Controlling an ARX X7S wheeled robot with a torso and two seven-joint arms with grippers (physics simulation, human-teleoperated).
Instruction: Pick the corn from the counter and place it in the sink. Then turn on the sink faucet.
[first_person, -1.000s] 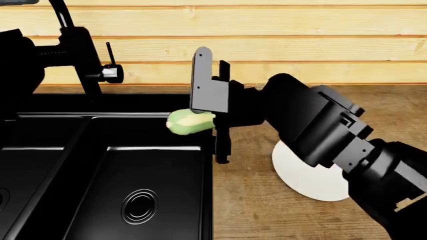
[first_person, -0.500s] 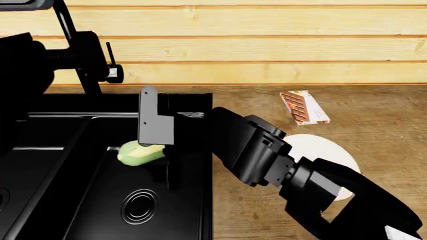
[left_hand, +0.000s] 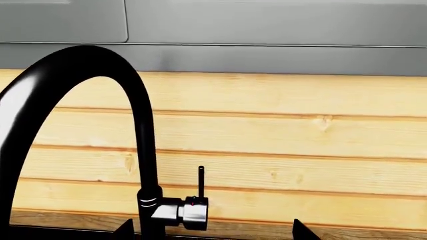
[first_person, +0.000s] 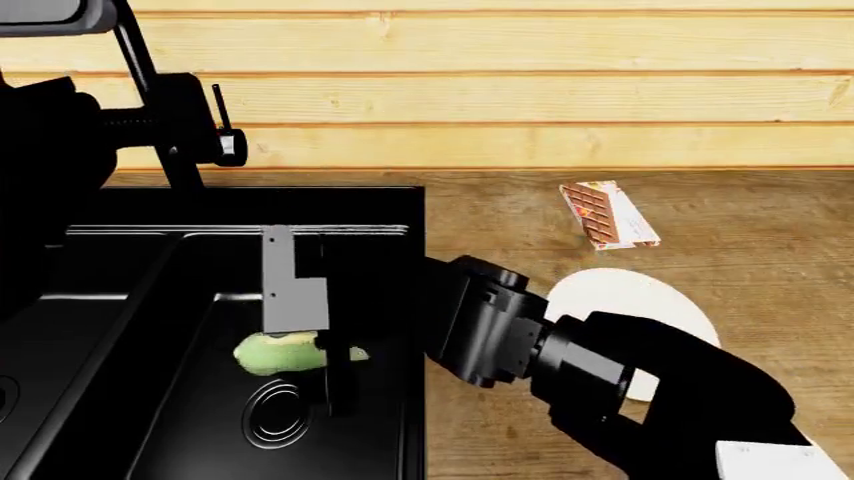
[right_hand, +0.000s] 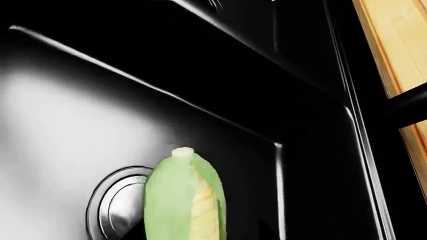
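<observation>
Now right tool (first_person: 310, 345) lower, corn (first_person: 280, 353) deeper in sink (first_person: 387, 215).

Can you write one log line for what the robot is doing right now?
right tool: letting go of corn | corn: inside sink basin, above drain | faucet: lever upright, untouched

The large black double-basin sink (first_person: 160, 300) is glossy, throwing pale reflections. The brown counter (first_person: 747, 210) shows matt wood grain, and the pale wall planks (first_person: 534, 90) behind look like smooth timber. The tall black gooseneck faucet (left_hand: 140, 150) shines, chrome-tipped at its side. The small pale-green husked corn (right_hand: 185, 197) looks smooth, softly matt.
</observation>
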